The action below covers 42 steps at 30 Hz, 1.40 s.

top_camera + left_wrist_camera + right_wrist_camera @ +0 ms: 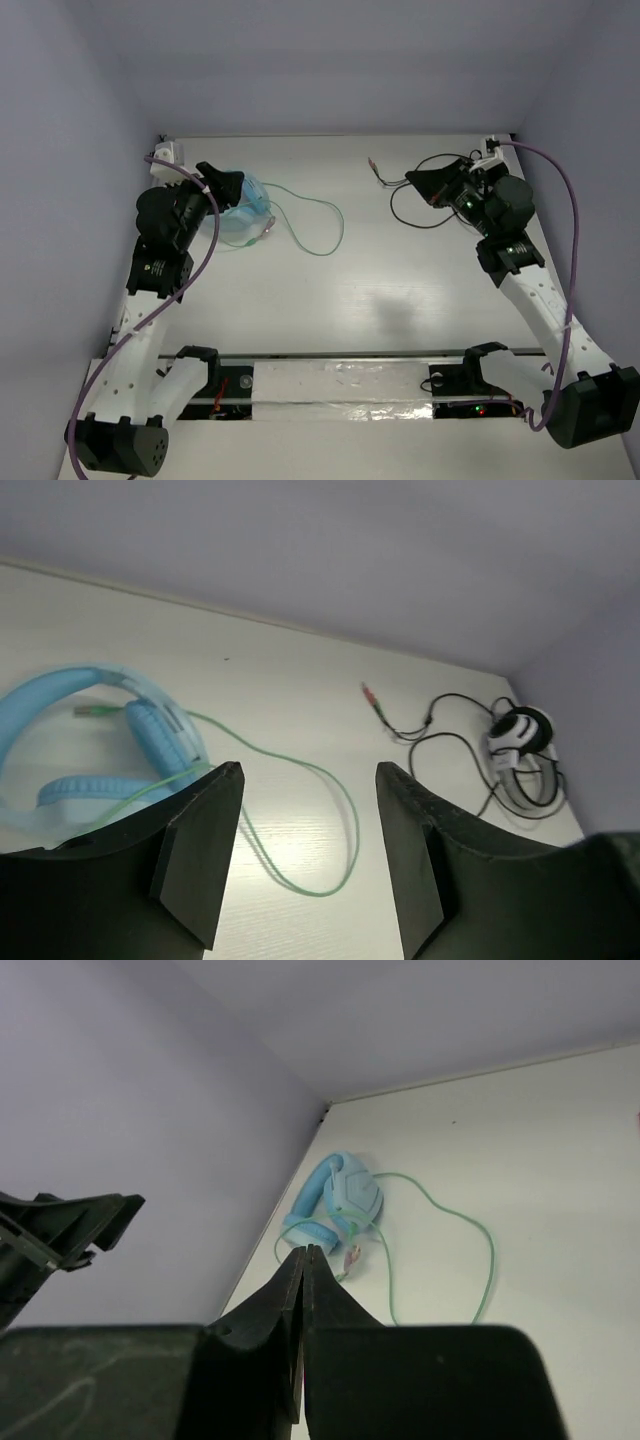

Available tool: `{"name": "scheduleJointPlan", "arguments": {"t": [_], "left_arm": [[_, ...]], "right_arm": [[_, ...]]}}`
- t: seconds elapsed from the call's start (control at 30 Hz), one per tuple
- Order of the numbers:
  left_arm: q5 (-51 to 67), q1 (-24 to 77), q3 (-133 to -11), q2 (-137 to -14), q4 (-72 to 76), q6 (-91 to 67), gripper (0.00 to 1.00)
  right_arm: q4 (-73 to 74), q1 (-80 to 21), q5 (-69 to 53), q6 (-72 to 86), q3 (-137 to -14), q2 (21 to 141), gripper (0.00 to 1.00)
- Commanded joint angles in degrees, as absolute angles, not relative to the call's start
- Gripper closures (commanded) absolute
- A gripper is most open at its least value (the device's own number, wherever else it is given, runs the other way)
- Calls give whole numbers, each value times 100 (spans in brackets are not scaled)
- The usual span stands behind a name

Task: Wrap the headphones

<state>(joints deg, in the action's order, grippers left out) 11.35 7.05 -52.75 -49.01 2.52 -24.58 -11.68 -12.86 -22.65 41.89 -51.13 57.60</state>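
Left wrist view: the left tool [308, 772] gapes wide and empty near the light blue headphones [158, 732]; the right tool [303, 1255] is pressed closed, empty.

obstacles: green cable [342, 225] loop mid-left, headset [520, 732] far right | passage: bare table [400, 290] between them

Nothing readable anywhere, from any of the three views. No lettering, brand mark or number legible on the headphones [160, 730], and none along the near edge of the bench [400, 290].
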Motion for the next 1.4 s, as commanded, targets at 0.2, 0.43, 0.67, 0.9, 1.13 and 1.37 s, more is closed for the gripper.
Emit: {"name": "scheduleJointPlan", "arguments": {"t": [0.2, 0.43, 0.67, 0.9, 1.13, 1.37], "left_arm": [[-702, 703, -5686, -5413, -438, -1626, 80], [-1644, 274, -6301, -6731, -1467, -1739, 100], [-1537, -509, -6548, -7820, -1512, -1714, 61], [-537, -1019, -6626, -8805, -361, -1416, 42], [176, -1020, -7838, -10238, -510, -493, 36], [624, -1020, -8402, -11293, -678, -184, 34]], "right_arm": [[-1082, -2003, -2014, 3631, -5194, 5607, 100], [-835, -2188, -1679, 3384, -5177, 5581, 100], [-958, -2188, -1696, 3357, -4869, 5476, 100], [-1107, -2241, -1986, 3419, -4817, 5502, 100], [-1072, -2303, -1907, 3366, -4825, 5537, 97], [-1028, -2408, -1881, 3296, -4887, 5642, 97]]}}
